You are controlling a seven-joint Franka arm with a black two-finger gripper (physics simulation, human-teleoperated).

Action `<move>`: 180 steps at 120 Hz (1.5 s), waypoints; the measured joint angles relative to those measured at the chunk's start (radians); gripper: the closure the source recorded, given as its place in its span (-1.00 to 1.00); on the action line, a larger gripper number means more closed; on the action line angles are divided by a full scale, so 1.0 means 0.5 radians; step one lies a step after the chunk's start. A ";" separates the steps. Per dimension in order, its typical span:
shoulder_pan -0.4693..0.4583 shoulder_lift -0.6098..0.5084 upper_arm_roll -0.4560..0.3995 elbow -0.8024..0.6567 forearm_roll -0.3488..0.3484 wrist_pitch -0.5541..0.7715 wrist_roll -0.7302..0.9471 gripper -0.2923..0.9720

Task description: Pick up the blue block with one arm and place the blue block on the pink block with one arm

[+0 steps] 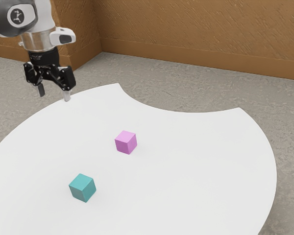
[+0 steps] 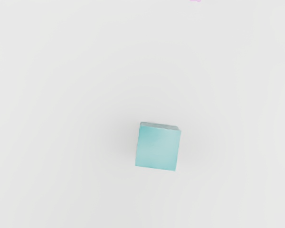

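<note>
Exterior view: blue block (image 1: 82, 187) and pink block (image 1: 126, 142) sit apart on the white table (image 1: 196, 171), with the blue one nearer the camera. Wrist view: blue block (image 2: 157, 146) seen from above, well below our hand. Our gripper (image 1: 53, 93) hangs high at the exterior view's upper left, pointing down, fingers spread, empty.

Jaws spread, the tool (image 1: 54, 96) hangs far from blue block (image 1: 82, 187) and pink block (image 1: 126, 142).

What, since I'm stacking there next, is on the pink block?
Nothing: the top of the pink block is bare; the blue block sits apart on the table. None of that top is covered.
</note>
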 joint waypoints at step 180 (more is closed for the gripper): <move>0.063 0.358 -0.006 -1.363 -0.147 1.859 0.285 -0.54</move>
